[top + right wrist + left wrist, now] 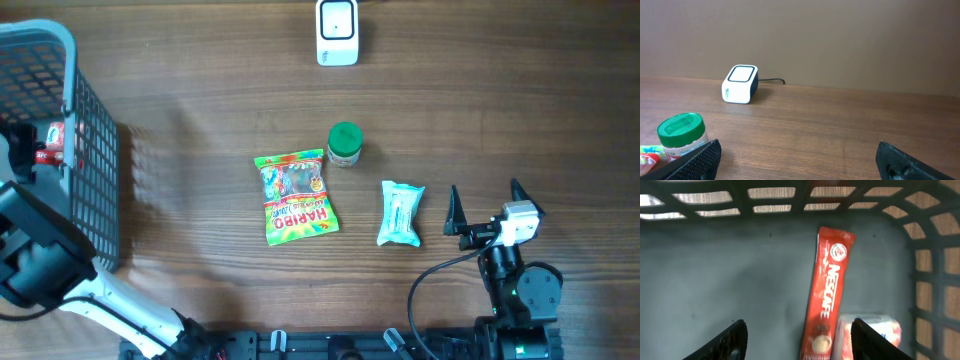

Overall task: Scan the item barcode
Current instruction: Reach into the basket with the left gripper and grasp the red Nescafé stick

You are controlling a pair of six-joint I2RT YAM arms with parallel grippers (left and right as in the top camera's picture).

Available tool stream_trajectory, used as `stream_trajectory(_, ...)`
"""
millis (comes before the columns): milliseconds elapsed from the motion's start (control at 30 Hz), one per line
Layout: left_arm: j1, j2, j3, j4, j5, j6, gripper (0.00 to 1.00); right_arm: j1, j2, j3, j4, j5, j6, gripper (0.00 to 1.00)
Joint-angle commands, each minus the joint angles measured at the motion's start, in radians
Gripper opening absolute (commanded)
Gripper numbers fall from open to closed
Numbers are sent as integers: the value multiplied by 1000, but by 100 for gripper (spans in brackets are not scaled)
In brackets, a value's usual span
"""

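No scan yet: the released left hand (797, 330) is hovering over a red Nescafe stick sachet (830, 280) in the grey mesh basket (95, 150) at nine o'clock

The right arm (520, 290) was built of rounded black joint housings, with a white camera block (520, 215) at its wrist and a thin black cable (425, 275) looping down towards the base. The right tool (484, 186) ended in two black, sharply tapered fingers (455, 212). The left arm (35, 250) showed a bulky black housing on a pale grey link (120, 305), and the left tool (799, 324) had matte black fingertips (732, 342), perhaps finely textured, though they were blurred.
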Motion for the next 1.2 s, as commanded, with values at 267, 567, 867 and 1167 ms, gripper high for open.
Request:
stream_trajectory(267, -6, 151, 3, 84, -15, 2, 51, 2, -5, -1, 2, 10, -14, 100)
stream_trajectory(567, -32, 164, 3, 113, -15, 21, 95, 2, -5, -1, 2, 10, -14, 100)
stream_trajectory(867, -42, 317, 3, -111, -33, 169, 63, 2, -5, -1, 2, 10, -14, 100)
stream_trajectory(1167, -41, 309, 10, -394, -67, 186, 4, 2, -5, -1, 2, 10, -14, 100)
